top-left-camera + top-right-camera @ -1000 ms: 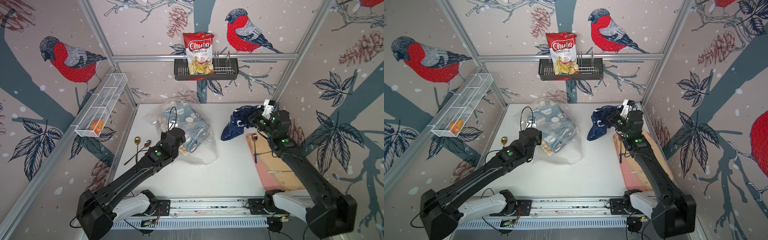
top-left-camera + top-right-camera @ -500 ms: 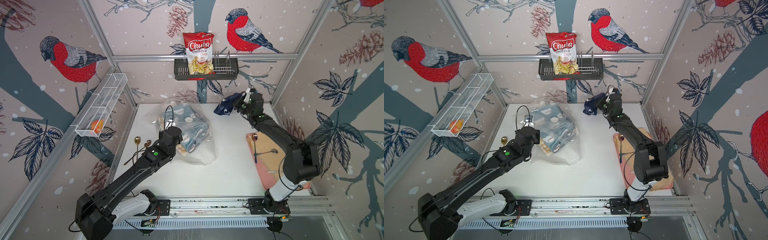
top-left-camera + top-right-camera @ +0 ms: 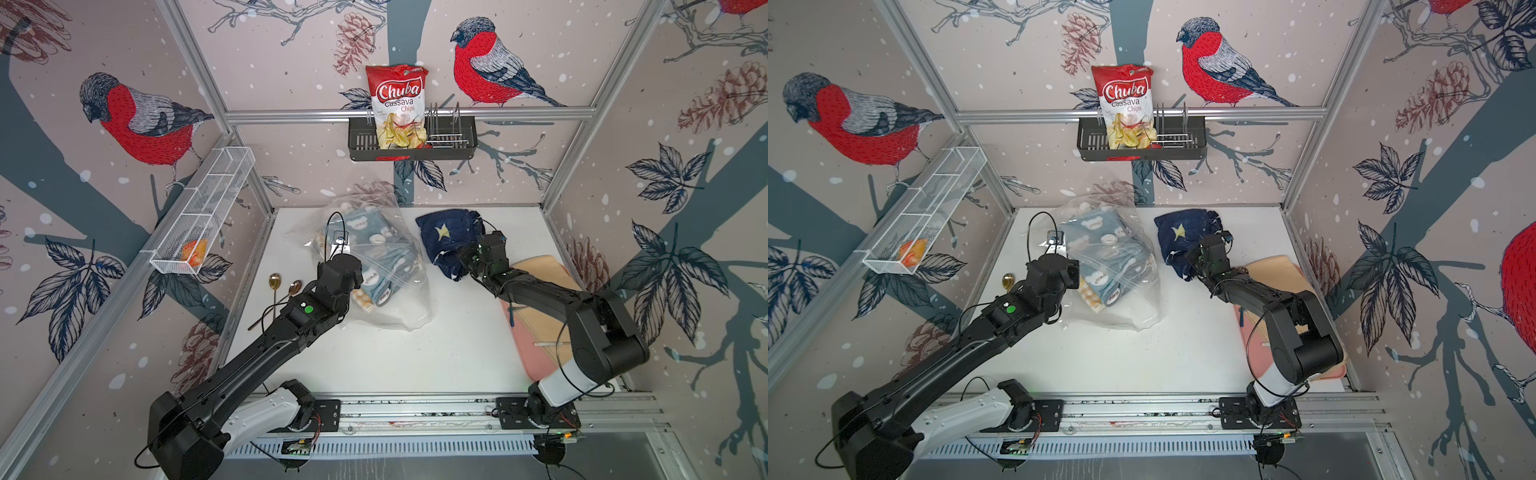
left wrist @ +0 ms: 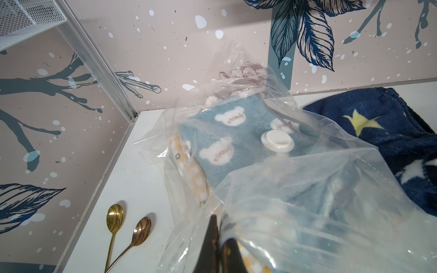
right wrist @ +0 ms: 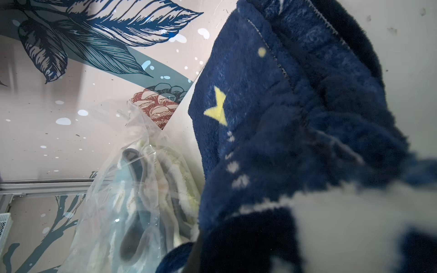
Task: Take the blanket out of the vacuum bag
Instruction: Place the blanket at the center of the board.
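Looking down in both top views: the vacuum bag point(image 3: 395, 307) lies crumpled toward the back left of the bench point(image 3: 415, 361), white valve cap point(image 3: 377, 238) facing up, with a pale blue blanket point(image 3: 386, 266) printed with bears folded inside it. The left gripper point(image 3: 354, 289) is down at the bag's near left side, tips lost in plastic. A navy blanket point(image 3: 444, 237) with stars is heaped outside the bag at the back right. The right gripper point(image 3: 464, 258) sits against its near side, and from up here I cannot tell whether those jaws are parted or biting fleece.

Over to the left wrist: two dark fingers point(image 4: 210, 236) are pinched together on a fold of clear film, so this one is clenched on the bag, not on cloth. Two spoons point(image 4: 127, 227) lie by the bench's left edge.

Right wrist now: navy fleece fills the lens, the bag just beside it, jaws hidden, so no call.

On handling, the bag looks light, slick and floppy, likely to drag along with whatever gets pulled, so pin it by the film, clear of the cap. The blanket inside looks soft, bulky and clingy, so take a deep pinch on a folded edge rather than a surface tuft.
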Robot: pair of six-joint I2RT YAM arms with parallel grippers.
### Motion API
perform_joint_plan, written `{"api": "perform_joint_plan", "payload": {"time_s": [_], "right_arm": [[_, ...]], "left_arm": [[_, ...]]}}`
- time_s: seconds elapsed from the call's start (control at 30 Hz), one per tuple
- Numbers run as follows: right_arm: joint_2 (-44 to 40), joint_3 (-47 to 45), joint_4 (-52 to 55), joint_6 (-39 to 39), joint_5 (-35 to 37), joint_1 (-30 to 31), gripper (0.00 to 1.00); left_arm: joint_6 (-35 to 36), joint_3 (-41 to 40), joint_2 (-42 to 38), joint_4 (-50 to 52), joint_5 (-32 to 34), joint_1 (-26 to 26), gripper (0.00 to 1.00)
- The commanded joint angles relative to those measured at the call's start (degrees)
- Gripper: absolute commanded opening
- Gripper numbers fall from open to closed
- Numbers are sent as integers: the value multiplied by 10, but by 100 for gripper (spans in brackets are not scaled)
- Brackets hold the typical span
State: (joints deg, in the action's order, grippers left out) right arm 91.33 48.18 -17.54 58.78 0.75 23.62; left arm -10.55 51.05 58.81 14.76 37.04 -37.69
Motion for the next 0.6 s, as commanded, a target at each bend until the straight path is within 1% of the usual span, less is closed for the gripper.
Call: {"api": "perform_joint_plan", "payload": {"time_s": [0.0, 0.03, 0.1, 0.17, 0.23, 0.37, 0.43, 0.57], "right_arm": [[-11, -19, -10, -6, -51, -2, 48], [-17, -29, -5, -10, -72, -5, 56], [-44, -48, 13, -27, -94, -12, 63], [-90, -76, 38, -45, -88, -16, 67], [-143, -100, 71, -67, -79, -16, 74], [-214, -126, 103, -94, -70, 8, 87], [-221, -135, 99, -98, -76, 20, 92], [-190, -143, 68, -102, -98, 27, 94]], "left_arm": [[-3, 5, -3, -14, 1, 1, 0], [-3, 4, -3, -14, -1, 1, 0], [-4, 5, -1, -15, -5, 1, 0], [-4, 5, -1, -14, -7, 1, 0], [-5, 5, -1, -15, -8, 1, 0], [-5, 6, 1, -14, -12, 1, 0], [-4, 7, 3, -13, -12, 1, 0], [-6, 6, 2, -13, -7, 1, 0]]}}
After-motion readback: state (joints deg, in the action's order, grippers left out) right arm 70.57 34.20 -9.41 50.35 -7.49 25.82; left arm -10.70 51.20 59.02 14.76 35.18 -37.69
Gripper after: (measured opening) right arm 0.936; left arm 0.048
